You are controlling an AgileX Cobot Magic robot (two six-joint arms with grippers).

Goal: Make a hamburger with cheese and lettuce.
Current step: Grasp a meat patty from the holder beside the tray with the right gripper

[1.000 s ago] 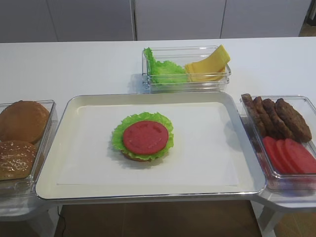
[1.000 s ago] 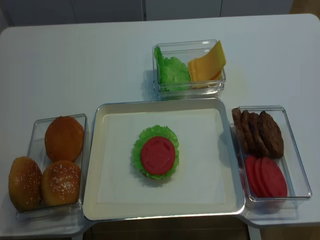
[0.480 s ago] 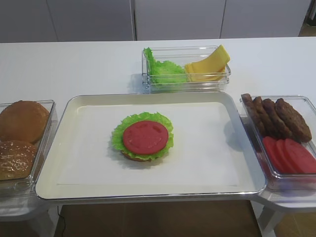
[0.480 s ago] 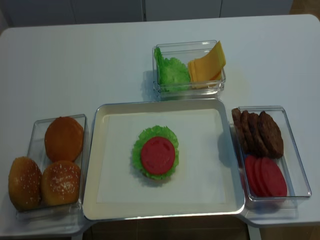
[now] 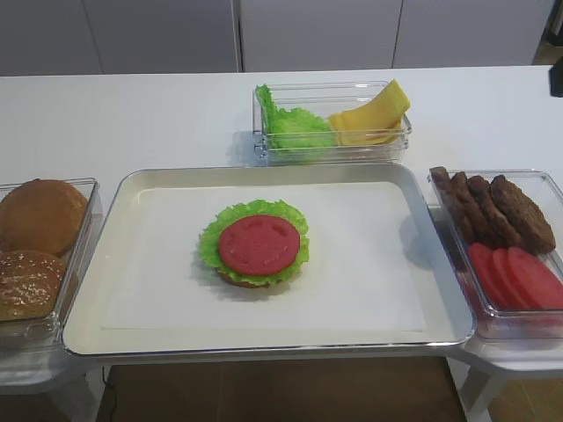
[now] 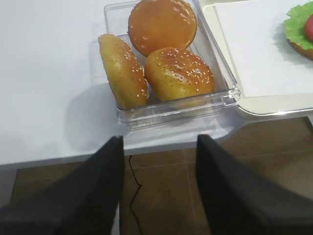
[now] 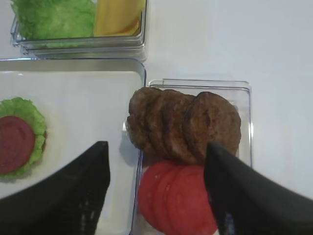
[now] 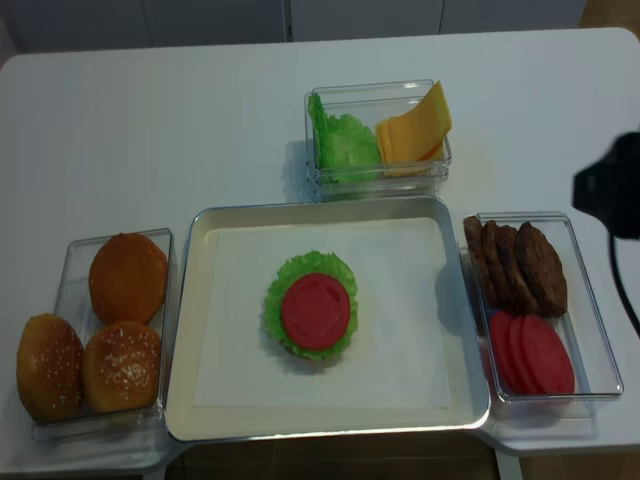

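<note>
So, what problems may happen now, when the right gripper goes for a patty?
The patties overlap on edge, so the open right gripper might catch two. The tomato slices lie right against them and could get dragged. On the hamburger, the tomato tops loose lettuce; a hard placement may shift it.

Open tray (image 8: 440,330) floor around hamburger (image 8: 312,318)

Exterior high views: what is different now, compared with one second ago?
The right arm has come into view at the right edge, above the bin of patties and tomato slices. The right gripper is open and empty. The hamburger, cheese, lettuce and buns lie as before.
</note>
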